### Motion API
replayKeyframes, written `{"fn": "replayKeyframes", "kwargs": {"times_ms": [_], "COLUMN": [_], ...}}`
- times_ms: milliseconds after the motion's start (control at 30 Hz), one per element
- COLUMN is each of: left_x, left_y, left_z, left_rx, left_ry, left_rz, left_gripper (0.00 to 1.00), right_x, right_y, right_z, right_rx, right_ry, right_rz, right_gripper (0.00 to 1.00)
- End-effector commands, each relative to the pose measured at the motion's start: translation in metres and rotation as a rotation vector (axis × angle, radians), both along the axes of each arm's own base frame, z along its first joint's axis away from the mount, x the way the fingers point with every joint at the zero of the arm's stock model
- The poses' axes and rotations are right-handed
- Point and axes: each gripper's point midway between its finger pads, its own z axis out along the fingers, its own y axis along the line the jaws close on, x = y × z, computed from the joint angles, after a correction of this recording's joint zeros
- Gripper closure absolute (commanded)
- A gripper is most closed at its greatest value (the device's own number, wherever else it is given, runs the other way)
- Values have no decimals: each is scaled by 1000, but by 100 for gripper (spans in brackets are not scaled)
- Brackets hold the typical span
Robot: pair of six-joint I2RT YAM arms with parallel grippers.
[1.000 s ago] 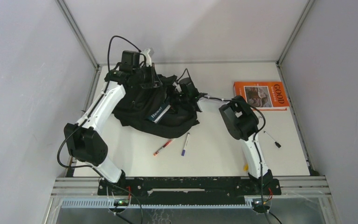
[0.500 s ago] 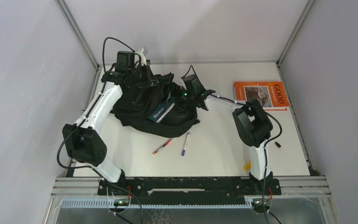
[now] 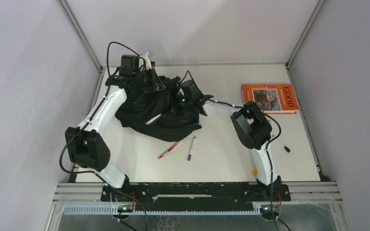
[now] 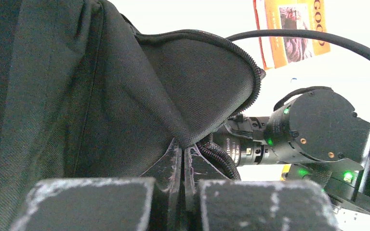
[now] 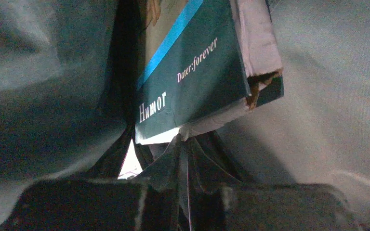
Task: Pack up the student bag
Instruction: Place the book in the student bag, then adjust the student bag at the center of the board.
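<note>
Black student bag (image 3: 149, 108) at 11 o'clock on table (image 3: 221, 159). Its zip-edge flap is pinched by closed left fingers (image 4: 166, 168). Inside the bag, right fingers (image 5: 168, 163) closed, tips just under teal book (image 5: 192, 77): "Humor", "Dater: forever". At 1 o'clock, orange book (image 3: 270, 97): "GOOD". Books: two. Pens: three, red pen (image 3: 168, 151), blue pen (image 3: 191, 148), black pen (image 3: 282, 144).

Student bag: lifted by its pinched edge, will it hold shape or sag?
Probably sags: the student bag lies crumpled, its fabric folding around the left gripper. Likely unslippery, given the coarse weave. The book inside may shift its weight.
</note>
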Motion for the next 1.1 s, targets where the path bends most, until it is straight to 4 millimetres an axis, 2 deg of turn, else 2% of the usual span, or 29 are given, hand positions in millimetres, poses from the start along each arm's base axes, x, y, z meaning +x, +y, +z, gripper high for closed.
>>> {"fn": "replayKeyframes", "kwargs": {"times_ms": [0,100,133,200,233,367,567,667,733,833,933,967,1067], "left_x": [1,2,3,4,5,9,15,17,18,17,13,13,14], "left_y": [-8,-5,-4,-3,-3,-2,-1,-2,-1,-2,-2,-2,0], "left_z": [30,31,31,31,31,32,43,48,47,43,31,26,13], "left_rx": [-73,-59,-56,-54,-54,-59,-69,-72,-69,-71,-60,-50,-27], "left_ry": [-93,-103,-105,-105,-104,-108,-134,-144,-143,-132,-110,-103,-81], "left_rz": [-26,-12,-7,1,6,26,50,50,52,42,28,28,32], "left_gripper": [100,100,100,100,100,100,100,100,100,100,100,100,100], "right_x": [3,4,0,-1,-3,-3,7,18,33,61,80,84,93], "right_y": [17,0,-9,-25,-32,-57,-77,-89,-101,-130,-148,-152,-145], "right_z": [27,35,31,33,35,32,8,-6,-10,-4,11,15,21], "right_rx": [68,45,17,-16,-35,-123,-228,-303,-366,-477,-508,-515,-483], "right_ry": [-49,-85,-73,-88,-95,-127,-105,-104,-143,-224,-292,-307,-297], "right_rz": [32,-1,-9,-27,-35,-68,-121,-174,-242,-404,-512,-535,-518], "right_gripper": [82,51,42,31,28,25,23,23,24,25,27,27,27]}}
